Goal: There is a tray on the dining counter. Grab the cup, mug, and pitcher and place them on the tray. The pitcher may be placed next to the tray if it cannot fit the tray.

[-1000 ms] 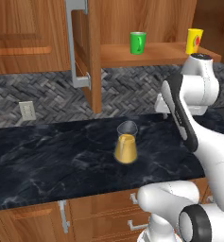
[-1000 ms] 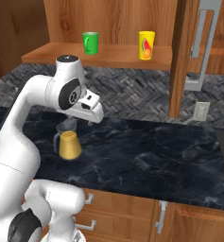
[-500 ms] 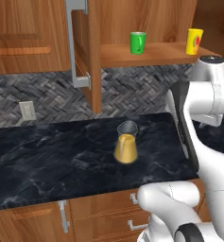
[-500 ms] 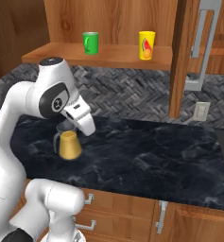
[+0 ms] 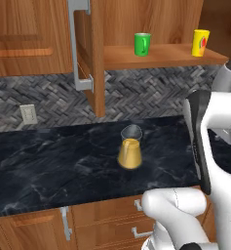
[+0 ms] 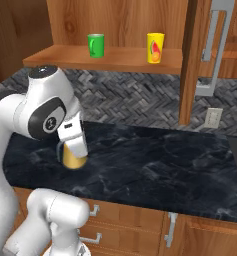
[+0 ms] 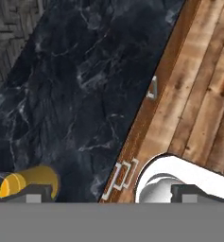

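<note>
Pitcher (image 5: 130, 151) stands upright on the black counter (image 5: 48, 166), roughly mid-depth, well clear of the front edge and apart from everything else. Wide amber base down, grey clear neck up. Likely the nearest of the three items, so probably the first to be collected.

Mug (image 5: 142, 44) and cup (image 5: 200, 42) sit on the open wooden shelf (image 5: 161, 54) above the herringbone backsplash, mug to the left, cup to the right, well apart. Both upright. The cabinet door (image 5: 90, 58) stands open just left of the shelf, which leaves both reachable from the front. No tray here; this is the drawer-fronted counter, so delivery should need a drive.

Gripper (image 7: 108, 191): two dark tips at the bottom of the hand view, spread wide with nothing between them, so open and empty. Pitcher (image 7: 30, 182) lies at the lower left corner there, beside one tip, not between them.

Arm pose: in the right base view the big white joint and the hand (image 6: 74, 140) hang low over the counter, overlapping the pitcher (image 6: 72, 159). Hand camera looks down along the counter's front edge at the drawers and floor. Judgement: drawing back, hand not yet aligned on the pitcher.
</note>
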